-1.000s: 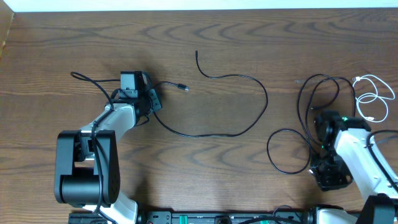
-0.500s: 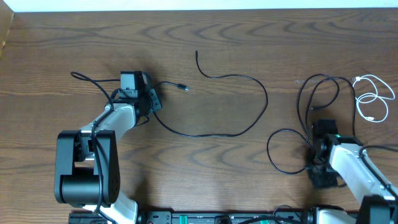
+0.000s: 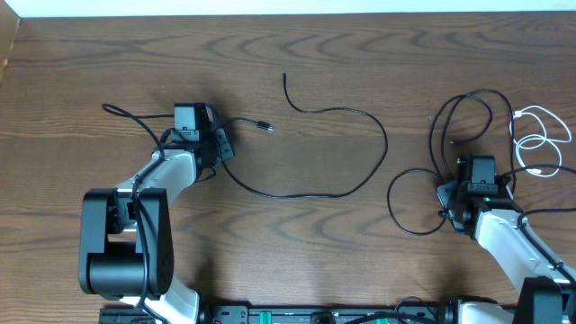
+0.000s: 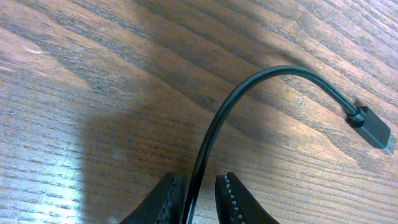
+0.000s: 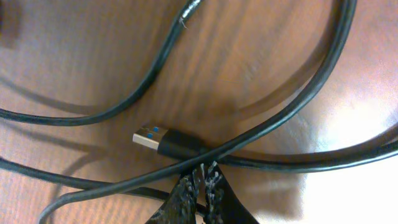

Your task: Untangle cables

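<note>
A long black cable (image 3: 360, 180) curves across the middle of the table, its plug (image 3: 266, 127) lying near my left gripper (image 3: 220, 144). In the left wrist view that cable (image 4: 249, 87) runs between the jaws of the left gripper (image 4: 199, 177), which is part open; its plug (image 4: 373, 127) rests on the wood. At the right, tangled black cable loops (image 3: 450, 126) lie beside a white cable (image 3: 540, 135). My right gripper (image 3: 450, 200) sits in those loops. The right wrist view has the gripper (image 5: 204, 167) pinched shut where black cables cross, next to a USB plug (image 5: 165, 142).
The two arm bases (image 3: 117, 252) stand along the table's front edge. A thin black cord (image 3: 117, 112) trails to the left of my left wrist. The table's far edge (image 3: 288, 16) runs along the top.
My right gripper has swung away from the front edge into the black loops and closed. The loops have shifted toward the far side with it. The left arm and its cable have not moved.
</note>
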Tool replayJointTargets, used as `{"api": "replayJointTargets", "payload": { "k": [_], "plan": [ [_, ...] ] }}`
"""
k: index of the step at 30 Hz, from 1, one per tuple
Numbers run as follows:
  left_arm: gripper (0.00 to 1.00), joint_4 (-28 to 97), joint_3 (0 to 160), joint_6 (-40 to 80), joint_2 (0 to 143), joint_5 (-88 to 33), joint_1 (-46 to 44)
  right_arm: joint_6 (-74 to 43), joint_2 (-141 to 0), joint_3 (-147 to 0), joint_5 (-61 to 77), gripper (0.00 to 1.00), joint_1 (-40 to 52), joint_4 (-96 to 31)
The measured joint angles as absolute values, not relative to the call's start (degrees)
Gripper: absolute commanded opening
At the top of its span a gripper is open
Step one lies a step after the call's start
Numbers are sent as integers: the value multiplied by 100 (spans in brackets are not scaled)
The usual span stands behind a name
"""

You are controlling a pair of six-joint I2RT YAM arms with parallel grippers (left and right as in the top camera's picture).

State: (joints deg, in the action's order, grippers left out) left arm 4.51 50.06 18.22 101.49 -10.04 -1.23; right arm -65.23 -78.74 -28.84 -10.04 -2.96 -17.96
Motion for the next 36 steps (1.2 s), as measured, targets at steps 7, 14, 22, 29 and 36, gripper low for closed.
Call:
{"api": "replayJointTargets", "payload": {
  "k": [7,14,22,29,36],
  "plan": [
    [23,449,5006,1822,10149,-1004,-121,-6394,-8173,-2864,-1144,6,-296,-1033],
    [24,449,5006,1822,10149,-1020,-123,-6198,-8541,-3011,-1328,1,-364,-718],
    [24,449,5006,1822,10149,-1020,-123,-5103,-8427,-3116,-1015,1,-401,-1146],
    [24,447,5006,1822,10149,-1022,-123,-4484,-7686,-3601,-506,1,-401,-3122],
    [24,427,5006,1822,10149,-1020,-123,-4189,-7030,-4174,454,2,-318,-3208]
  ]
}}
